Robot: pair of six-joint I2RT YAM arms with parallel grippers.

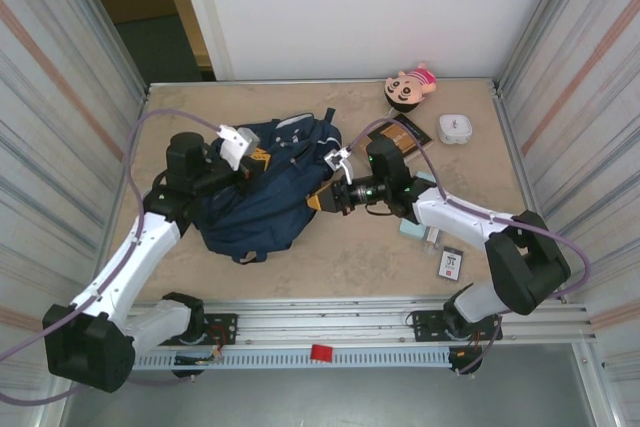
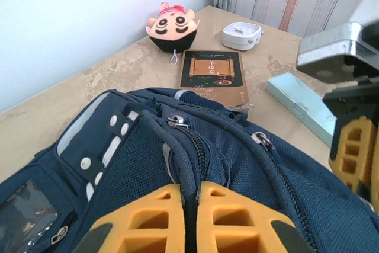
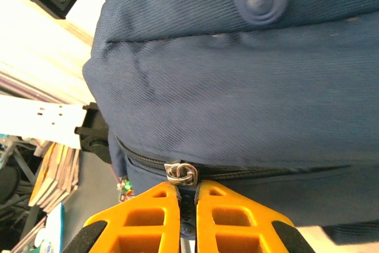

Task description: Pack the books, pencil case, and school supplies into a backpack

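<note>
**Two grippers clamp navy backpack on packing table**

The backpack (image 1: 262, 209) lies slumped left of centre on the table (image 1: 340, 269), gripped from two sides. The left gripper (image 2: 188, 205), its orange fingers pressed together, pinches a ridge of the bag's fabric along a zip, at the bag's far-left part. The right gripper (image 3: 188, 208), reaching in from the right, is closed on a zip pull (image 3: 180, 172) on the bag's right flank, the metal loop showing just above the fingertips.

The other items lie to the right of the bag, apart from both grippers. The book (image 2: 213, 75) lies flat just beside the bag's far-right edge. The mint pencil case (image 2: 299, 106) lies nearer, partly under the right arm (image 1: 450, 215). The black-and-white packet (image 1: 452, 263) and the clear piece (image 1: 432, 239) sit at the near right. A pink plush doll (image 1: 410, 84) and a white box (image 1: 455, 129) sit near the far wall.
</note>
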